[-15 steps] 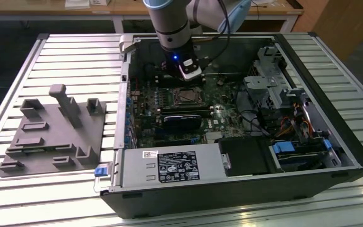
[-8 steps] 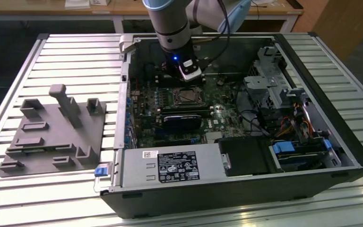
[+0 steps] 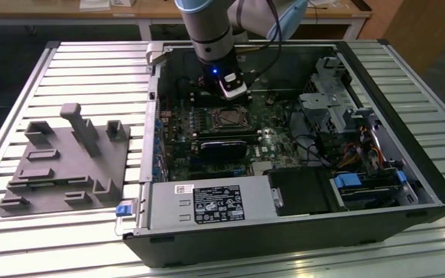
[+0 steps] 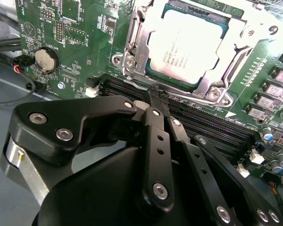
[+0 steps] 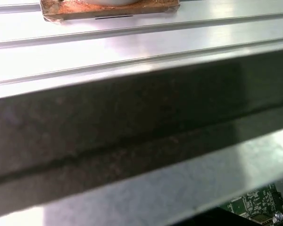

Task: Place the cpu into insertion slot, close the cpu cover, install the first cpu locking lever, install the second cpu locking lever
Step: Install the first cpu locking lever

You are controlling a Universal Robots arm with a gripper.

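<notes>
The first two steps look done: in the second wrist view the cpu (image 4: 186, 44) lies flat in its socket on the board (image 4: 75, 33), and the cover (image 4: 208, 86) is down around it, its window framing the chip's grey top. Whether either of the levers is latched I cannot tell, so I judge that part of the task unconfirmed. The gripper (image 4: 154, 93) hangs just beside the socket's edge, on the side of the memory slots (image 4: 212, 127). Its black fingers (image 4: 156, 117) are pressed together at the tips, with nothing visibly between them; whether the tips touch the socket frame I cannot tell. In the exterior view the gripper (image 3: 233, 92) reaches down into the open case (image 3: 284, 246), which lies on its side on the slatted worktop (image 3: 91, 75). The case holds the board, a power supply (image 3: 207, 205) at its near edge and a drive cage (image 3: 331, 104) with cables toward the exterior view's right. A grey fixture (image 3: 60, 162) lies on the worktop beside the case, on the exterior view's left.
</notes>
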